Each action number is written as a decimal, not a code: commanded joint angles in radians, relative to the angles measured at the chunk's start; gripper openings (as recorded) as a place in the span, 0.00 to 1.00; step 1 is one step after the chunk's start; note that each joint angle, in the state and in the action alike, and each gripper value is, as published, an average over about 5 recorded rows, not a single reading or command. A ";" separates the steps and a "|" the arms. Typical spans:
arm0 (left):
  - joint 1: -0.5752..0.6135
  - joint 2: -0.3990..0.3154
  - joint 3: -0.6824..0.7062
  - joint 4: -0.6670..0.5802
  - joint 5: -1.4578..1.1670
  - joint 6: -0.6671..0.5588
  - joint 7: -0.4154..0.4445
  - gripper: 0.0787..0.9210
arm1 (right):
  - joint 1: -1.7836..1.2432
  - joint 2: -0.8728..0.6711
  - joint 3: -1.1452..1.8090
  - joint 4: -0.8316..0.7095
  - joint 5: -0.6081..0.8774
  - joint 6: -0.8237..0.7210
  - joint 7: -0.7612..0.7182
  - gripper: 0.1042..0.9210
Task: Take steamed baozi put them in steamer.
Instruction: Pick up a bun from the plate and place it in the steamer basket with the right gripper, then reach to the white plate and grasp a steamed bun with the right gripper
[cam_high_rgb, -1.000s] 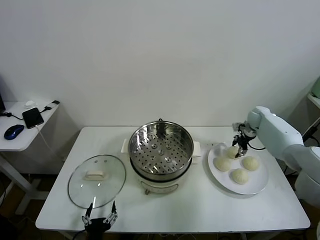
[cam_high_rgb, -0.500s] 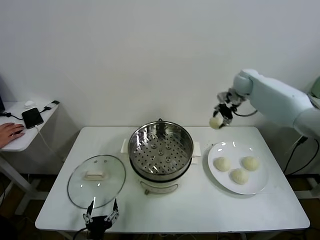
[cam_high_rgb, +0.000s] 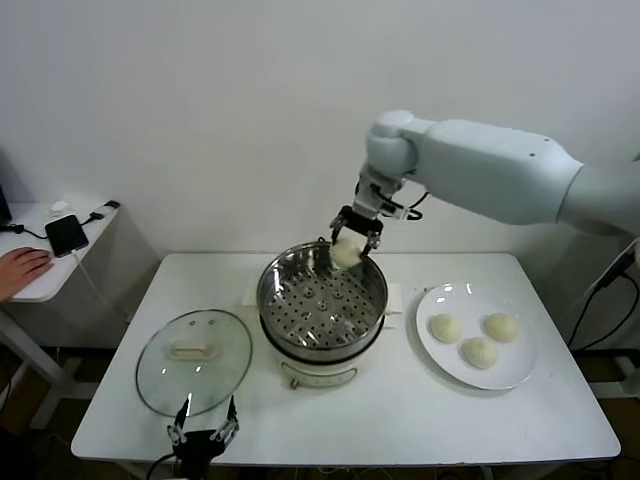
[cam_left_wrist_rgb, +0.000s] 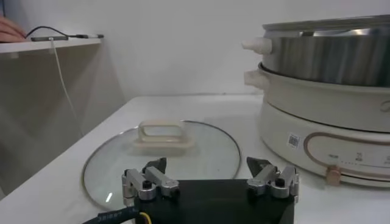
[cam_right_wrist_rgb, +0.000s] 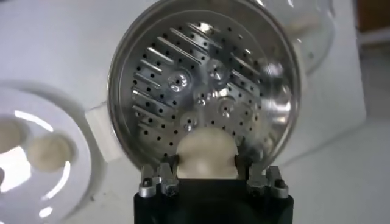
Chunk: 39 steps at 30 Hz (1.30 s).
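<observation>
One baozi (cam_high_rgb: 346, 252) is clamped between the fingers of the right gripper (cam_high_rgb: 350, 240), just above centre of the head view, held in the air over the back rim of the steamer (cam_high_rgb: 322, 312). The right wrist view confirms the grip: the bun (cam_right_wrist_rgb: 206, 153) sits between the two fingers at lower centre, with the perforated tray (cam_right_wrist_rgb: 201, 91) open beneath it and holding nothing else. The steamer stands at the centre of the head view on the white table (cam_high_rgb: 400, 410), steel pot above a white base. Three more baozi (cam_high_rgb: 445, 327) (cam_high_rgb: 500, 326) (cam_high_rgb: 480, 351) lie on a white plate (cam_high_rgb: 510, 378) at centre right, well apart from the steamer; they rest close together without clearly touching. The right arm reaches in from the upper right of the frame. A glass lid (cam_high_rgb: 193, 360) with a white handle lies flat on the table at lower left, just beside the steamer. The left gripper (cam_high_rgb: 200, 436) sits at the bottom edge of the head view, near the lid's front rim, its fingers spread apart and holding nothing; the left wrist view shows both fingers (cam_left_wrist_rgb: 149, 181) separated, with the lid behind them. At far left, a side table (cam_high_rgb: 40, 285) carries a phone (cam_high_rgb: 65, 235), and a person's hand (cam_high_rgb: 22, 268) rests there.
</observation>
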 joint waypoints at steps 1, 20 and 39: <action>-0.001 0.003 0.001 0.005 0.001 -0.001 0.000 0.88 | -0.187 0.056 0.084 -0.047 -0.370 0.192 0.111 0.66; -0.009 0.001 0.011 0.021 0.003 -0.006 -0.009 0.88 | -0.325 0.146 0.237 -0.261 -0.545 0.186 0.222 0.73; 0.001 0.000 0.015 0.009 0.009 -0.011 -0.009 0.88 | 0.227 -0.229 -0.189 -0.102 0.647 -0.227 -0.086 0.88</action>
